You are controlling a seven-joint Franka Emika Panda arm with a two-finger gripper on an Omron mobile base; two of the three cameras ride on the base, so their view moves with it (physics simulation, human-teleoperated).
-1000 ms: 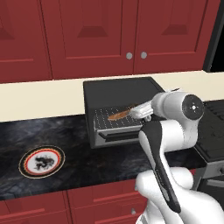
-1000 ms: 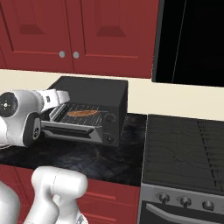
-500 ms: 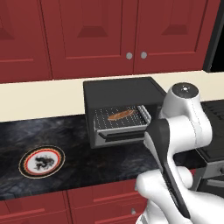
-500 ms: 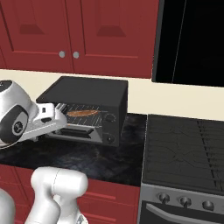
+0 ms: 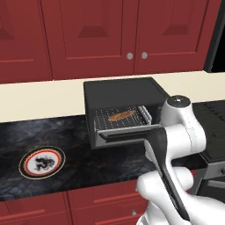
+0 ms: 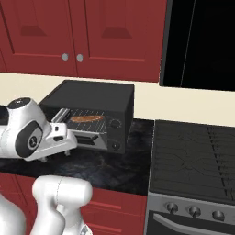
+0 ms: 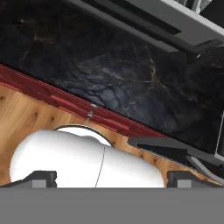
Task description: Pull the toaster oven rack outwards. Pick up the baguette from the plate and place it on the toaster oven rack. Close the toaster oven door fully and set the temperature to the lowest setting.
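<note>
The black toaster oven point(image 5: 123, 90) point(image 6: 98, 94) stands on the counter with its grey door point(image 5: 125, 133) point(image 6: 89, 137) folded down. The brown baguette point(image 5: 121, 116) point(image 6: 87, 118) lies on the wire rack point(image 5: 103, 118) inside the cavity. At the left of the counter sits the red-rimmed plate point(image 5: 42, 161), with nothing on it. My gripper point(image 7: 111, 178) point(image 6: 57, 154) is open and holds nothing. It hangs in front of the door, pointing down over the counter's front edge. The door's edge point(image 7: 148, 19) runs across the top of the hand view.
A black stovetop point(image 6: 197, 156) point(image 5: 215, 127) adjoins the counter on the right. Two knobs point(image 6: 115, 124) sit on the oven's right panel. Red cabinets point(image 5: 110, 35) hang above, and a tall dark panel point(image 6: 202, 41) stands at the back right. My arm's elbow point(image 5: 178, 107) rises right of the oven.
My hand has drawn back out of the oven mouth and dropped in front of the door, open throughout. The baguette stays on the rack.
</note>
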